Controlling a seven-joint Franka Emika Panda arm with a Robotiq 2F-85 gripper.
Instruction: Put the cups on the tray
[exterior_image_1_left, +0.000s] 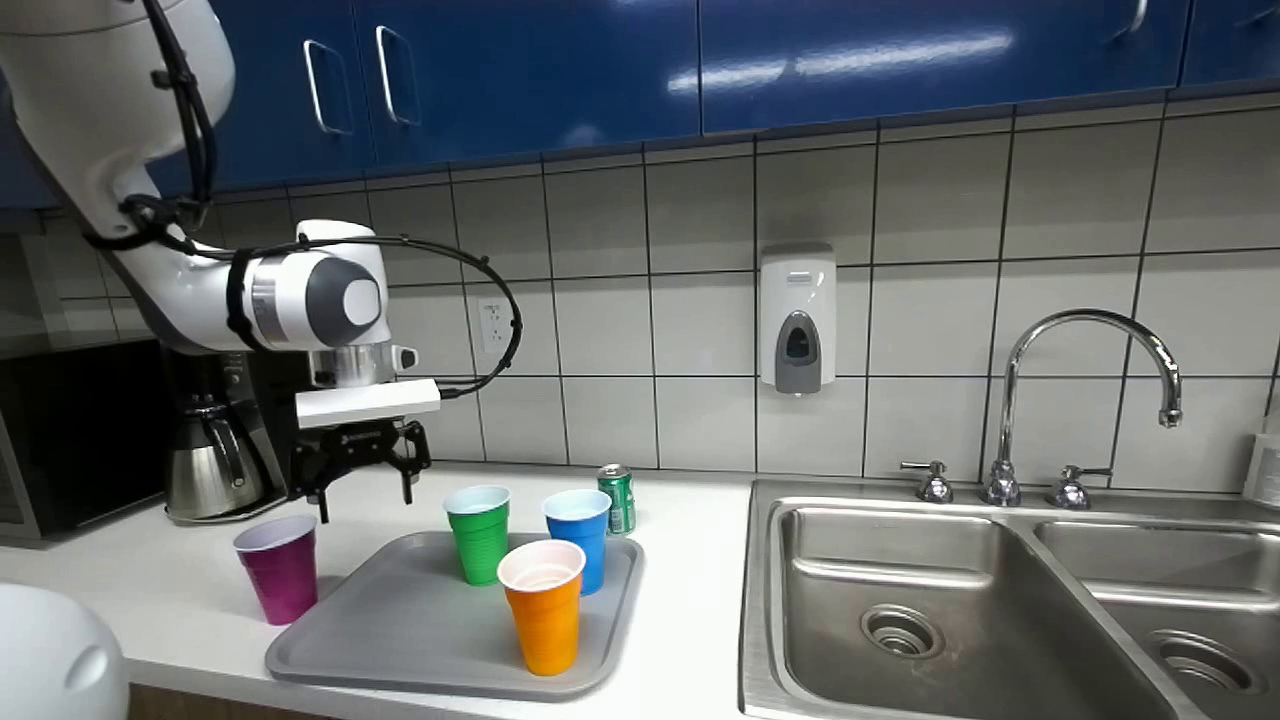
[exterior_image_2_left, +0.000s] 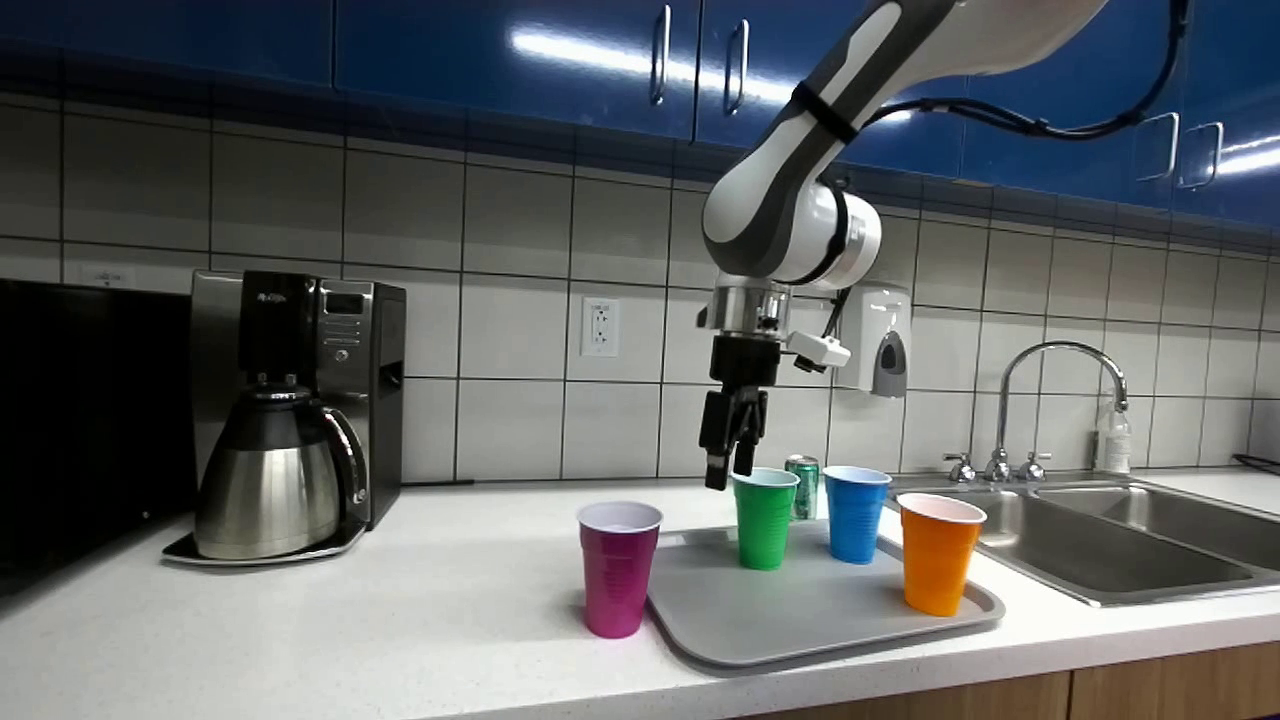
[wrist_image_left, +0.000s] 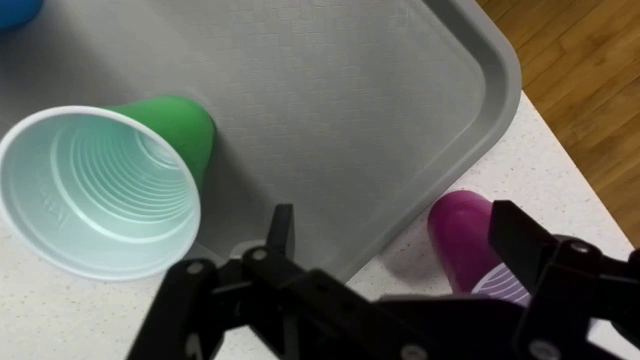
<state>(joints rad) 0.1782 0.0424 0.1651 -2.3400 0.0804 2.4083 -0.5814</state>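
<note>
Black two-fingered gripper (exterior_image_1_left: 365, 500), spread and holding nothing, hangs higher and nearer to the double-basin steel sink (exterior_image_1_left: 950, 590) than the tapered purple plastic cup (exterior_image_1_left: 280, 575), which stands upright just beside the flat grey tray (exterior_image_1_left: 440, 620).

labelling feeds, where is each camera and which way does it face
In an exterior view: before the counter, double sink side, facing tiles; arm upper left.
In an exterior view: coffee maker side, facing tiles; arm upper right.
Wrist view: on arm, facing down at tray; fingers along bottom.
Both exterior views share orange cup, tray.
</note>
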